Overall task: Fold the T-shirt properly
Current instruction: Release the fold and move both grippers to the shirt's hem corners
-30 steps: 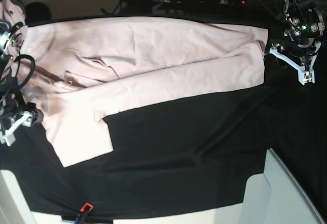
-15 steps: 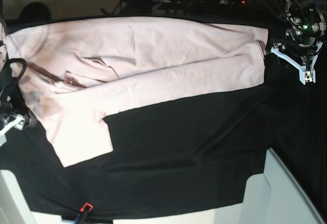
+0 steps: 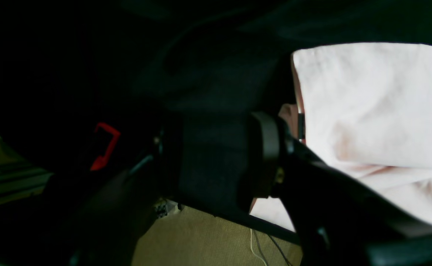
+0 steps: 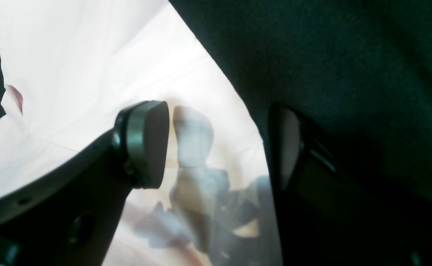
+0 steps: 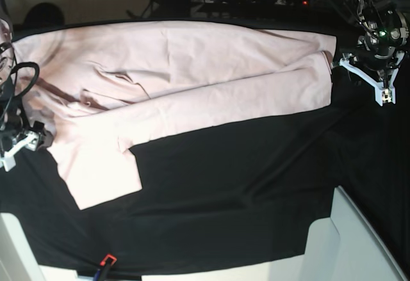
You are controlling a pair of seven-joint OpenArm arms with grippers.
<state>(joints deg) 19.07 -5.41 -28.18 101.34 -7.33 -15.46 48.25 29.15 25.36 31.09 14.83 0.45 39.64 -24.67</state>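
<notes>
T-shirt (image 5: pixel 179 82) spread flat on black surface (image 5: pixel 243 178). Left tool (image 5: pixel 362 79) just beside its right edge, jaws apart, nothing held. Right tool (image 4: pixel 216 144) wide, straddling shirt's edge.

Matt pink cotton T-shirt (image 5: pixel 192 70)

A table carries everything, draped in a black table cloth (image 5: pixel 243 185) that wrinkles slightly near the centre; the pale pink T-shirt (image 5: pixel 179 89) lies flat on it across the upper half of the frame, one edge folded over along its length, a sleeve reaching toward the lower left; a small red-and-black object (image 5: pixel 106 262) sits at the cloth's bottom-left edge.
</notes>
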